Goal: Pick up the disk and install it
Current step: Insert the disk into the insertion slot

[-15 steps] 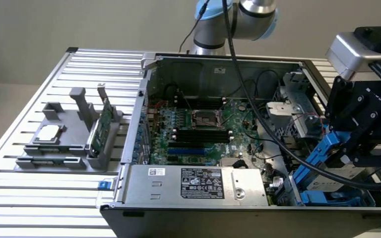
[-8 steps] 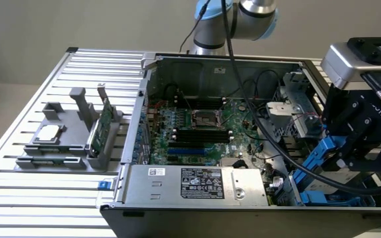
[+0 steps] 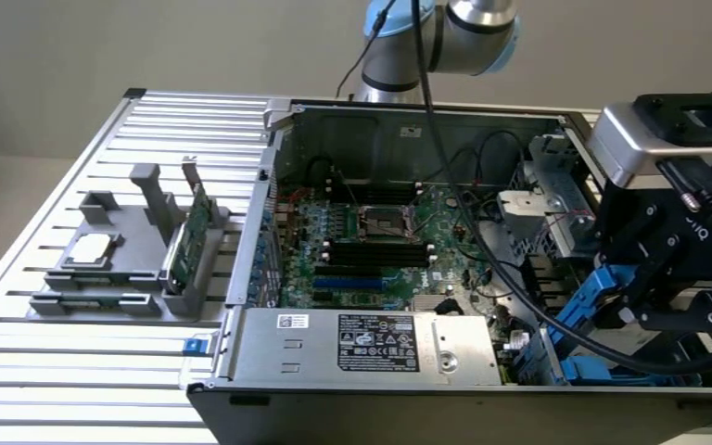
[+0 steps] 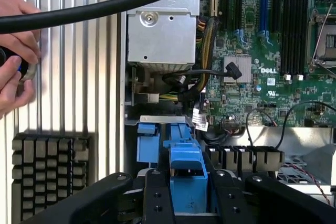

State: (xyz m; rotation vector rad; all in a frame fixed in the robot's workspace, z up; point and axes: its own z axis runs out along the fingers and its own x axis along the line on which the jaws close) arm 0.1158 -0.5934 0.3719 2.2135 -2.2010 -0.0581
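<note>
I judged the pick-up done and the install in hand. The disk (image 4: 185,163) was off the tabletop (image 3: 84,371) and gripped by the hand (image 4: 186,187), whose two black fingers (image 4: 155,195) pressed on either side of its carrier at a middling spread. It hung at the mouth of the drive bay (image 3: 603,375), in the corner of the open computer case (image 3: 369,139) on the exterior view's right; as far as I could tell it was not yet seated.

Seating it, I reckoned, called for the carrier to be squared to the bay's guides and pushed straight, without snagging the loose black cables (image 4: 184,74) bundled just beside the bay. The robot's own thick cable (image 4: 105,9) draped across the case and wanted watching too.

What I saw of the disk was its carrier: smooth, glossy blue plastic, blocky and moulded; I could not make out the metal body behind it. Other blue plastic parts (image 4: 147,142) sat just beside it.

The power supply (image 3: 369,343) was a dull silver sheet-metal box with a printed label; the motherboard (image 3: 369,241) was green and dense with black slots. The tabletop was ribbed aluminium, slatted and faintly shiny. On it, close beside the case, a grey fixture (image 3: 108,283) held a green circuit card (image 3: 189,236) upright and a small silver chip (image 3: 90,248) flat.

A person's fingers (image 4: 18,51) rested at the tabletop's edge, holding something dark.
</note>
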